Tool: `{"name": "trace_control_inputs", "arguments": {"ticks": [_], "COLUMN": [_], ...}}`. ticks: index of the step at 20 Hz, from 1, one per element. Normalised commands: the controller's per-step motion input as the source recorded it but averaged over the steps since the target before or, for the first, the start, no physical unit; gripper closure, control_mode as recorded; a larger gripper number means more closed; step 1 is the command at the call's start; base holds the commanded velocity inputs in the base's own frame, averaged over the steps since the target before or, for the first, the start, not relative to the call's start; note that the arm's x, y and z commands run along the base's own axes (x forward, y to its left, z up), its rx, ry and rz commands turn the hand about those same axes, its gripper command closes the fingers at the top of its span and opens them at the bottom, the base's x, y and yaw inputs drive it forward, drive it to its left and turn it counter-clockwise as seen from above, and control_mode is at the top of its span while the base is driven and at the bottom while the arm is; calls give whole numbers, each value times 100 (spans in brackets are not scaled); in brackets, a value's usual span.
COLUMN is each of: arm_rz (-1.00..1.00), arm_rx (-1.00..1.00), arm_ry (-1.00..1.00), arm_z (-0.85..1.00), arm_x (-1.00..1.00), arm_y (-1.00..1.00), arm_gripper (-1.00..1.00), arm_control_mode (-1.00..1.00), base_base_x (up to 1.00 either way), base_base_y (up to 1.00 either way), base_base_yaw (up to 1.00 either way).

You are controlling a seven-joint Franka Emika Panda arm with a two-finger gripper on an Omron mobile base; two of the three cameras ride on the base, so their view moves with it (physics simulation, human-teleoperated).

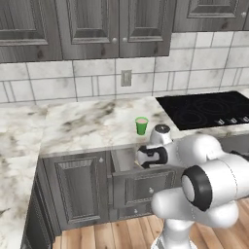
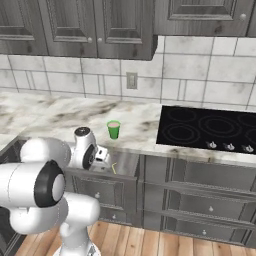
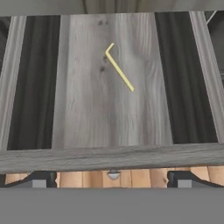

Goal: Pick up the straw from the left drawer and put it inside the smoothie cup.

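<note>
Yellow and thin, the straw [image 3: 118,67] lies flat on the floor of the open drawer [image 3: 109,157], and the gripper [image 3: 112,180] hangs above it, wide open and holding nothing, so next it should go down to grab it.

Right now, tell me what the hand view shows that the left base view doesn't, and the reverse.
Hand view: the straw, bent near one end, lying on the drawer floor, and the open gripper above it.

Left base view: the smoothie cup upright on the counter, and the cooktop.

Both: the open left drawer.
</note>
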Motion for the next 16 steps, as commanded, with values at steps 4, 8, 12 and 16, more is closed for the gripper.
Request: {"name": "trace_control_inputs", "arguments": {"ticks": [4, 8, 12, 16], "arm_rz": [0, 0, 0, 0], "arm_rx": [0, 0, 0, 0], "arm_ry": [0, 0, 0, 0], "arm_z": [-19, -17, -22, -27], "arm_x": [27, 25, 23, 23], "arm_y": [0, 0, 0, 0], "arm_gripper": [-100, -100, -100, -100], "arm_control_mode": [-100, -100, -100, -100], "base_base_x": [0, 0, 0, 0], "base_base_y": [0, 0, 0, 0], "base_base_yaw": [0, 0, 0, 0]}}
